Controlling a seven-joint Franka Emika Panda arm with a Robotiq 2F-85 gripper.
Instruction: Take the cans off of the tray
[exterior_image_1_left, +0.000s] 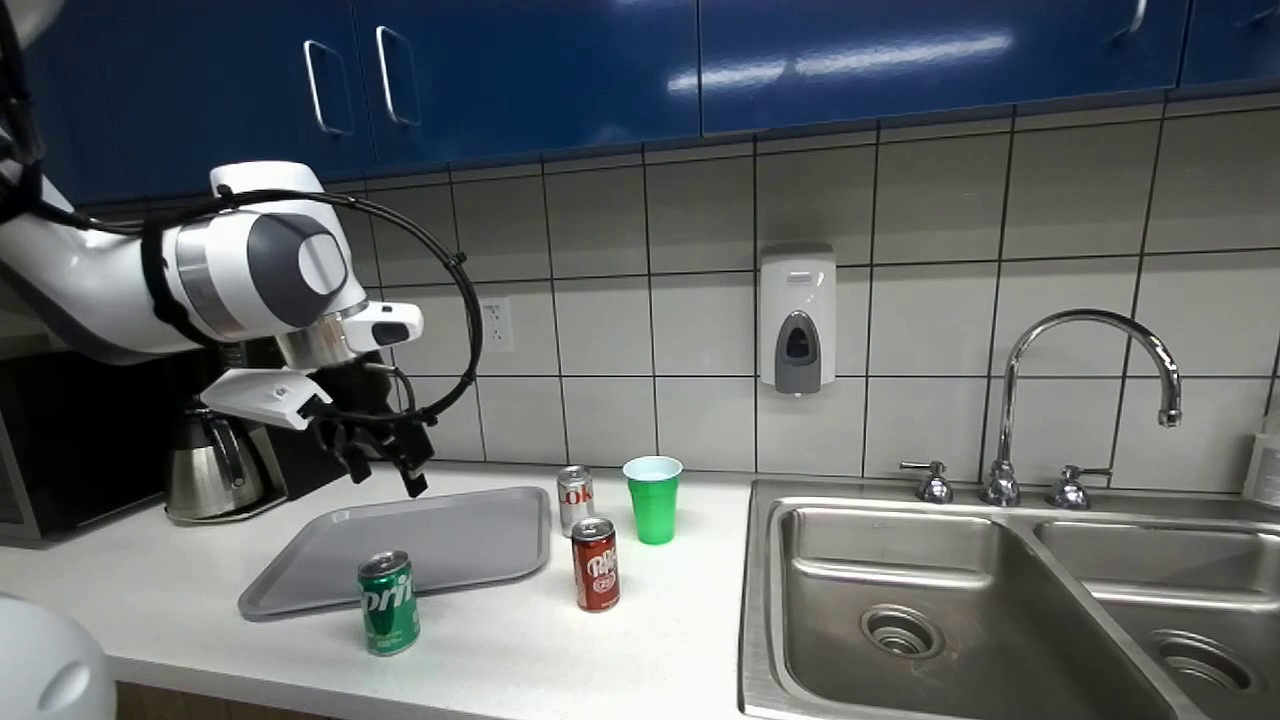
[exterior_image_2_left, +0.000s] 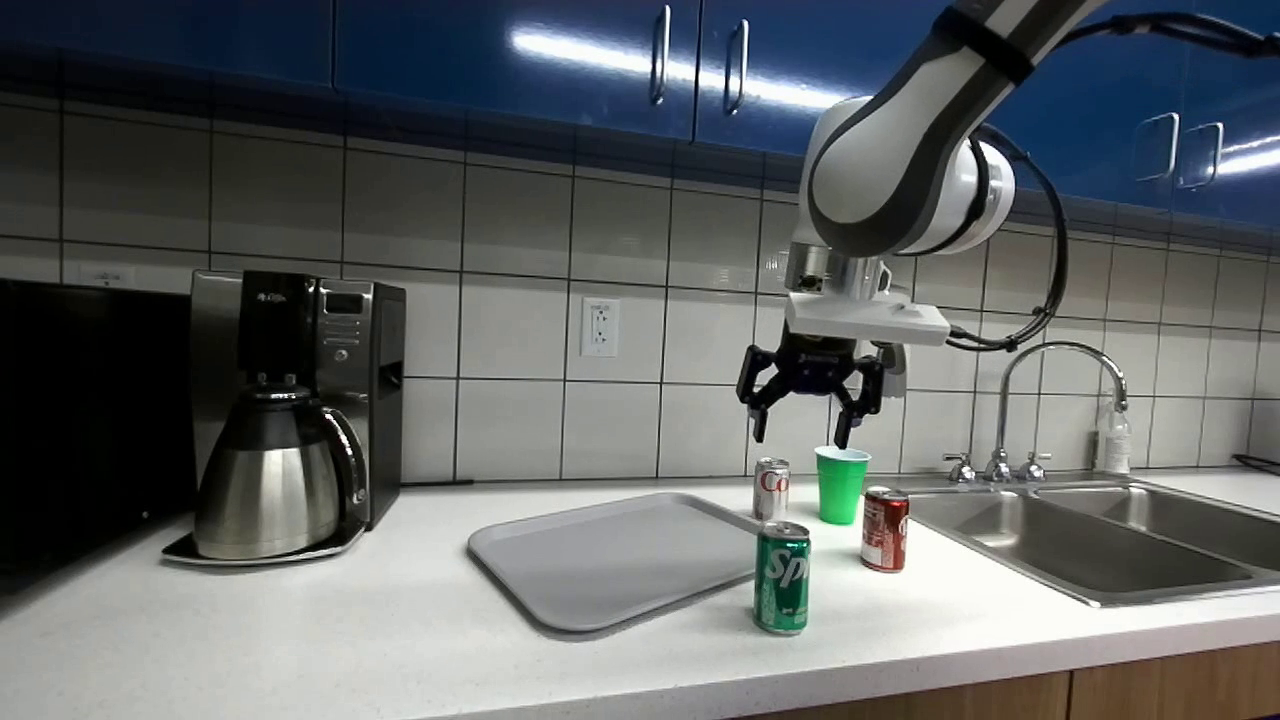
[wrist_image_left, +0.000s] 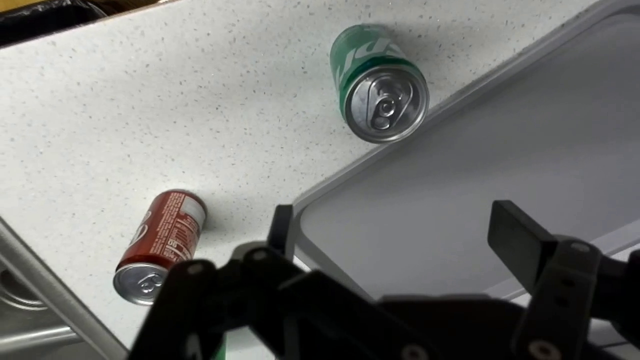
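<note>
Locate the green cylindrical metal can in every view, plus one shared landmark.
In an exterior view: green can, lower left.
In an exterior view: green can, low, right of centre.
In the wrist view: green can, high, right of centre.
Shared landmark: flat grey rectangular tray beside it.

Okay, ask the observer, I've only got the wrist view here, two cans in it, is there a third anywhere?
Observer: Yes, a silver can stands on the counter, just off the tray.
Operator: Anything next to it?
Observer: A cup, upright, on the side nearer the sink.
Operator: And beyond the tray, away from the sink?
Observer: A coffee maker.
</note>
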